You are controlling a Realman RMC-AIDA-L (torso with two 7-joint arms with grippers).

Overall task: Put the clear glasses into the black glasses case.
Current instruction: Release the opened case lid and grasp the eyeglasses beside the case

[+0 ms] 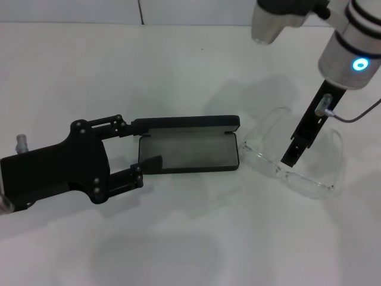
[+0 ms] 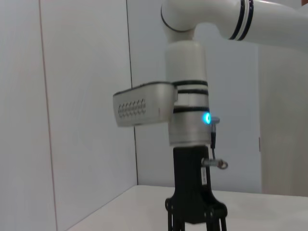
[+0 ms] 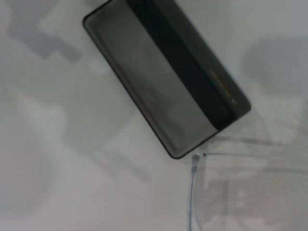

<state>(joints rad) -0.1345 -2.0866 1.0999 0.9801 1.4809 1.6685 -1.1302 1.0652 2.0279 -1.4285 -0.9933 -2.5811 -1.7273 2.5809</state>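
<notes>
On the left of the head view, the left gripper is reaching in high over the white table from the robot's left. Its fingers are spread wide, one overlapping the raised lid's left end in the view and the other the near-left corner of the tray, but it is held in the air, not touching the black glasses case.

The case is lying open in the middle of the table, grey lining up, lid standing at the far edge, its long axis running left to right across the robot's front. The right wrist view is showing the same open tray with orange lettering on the lid.

Just beside the case's right end, the clear glasses are resting on the table, the front lens angled from near the case's right corner toward the near right, the arms stretched out behind it. The right gripper is hanging down from above, its tip sitting at the lens front; its fingers are parted, not pinched on the plastic.

The right arm is plainly the nearer one. The coming move seems to turn on carrying the glasses a short way left and turning them so their length lines up with the tray.
</notes>
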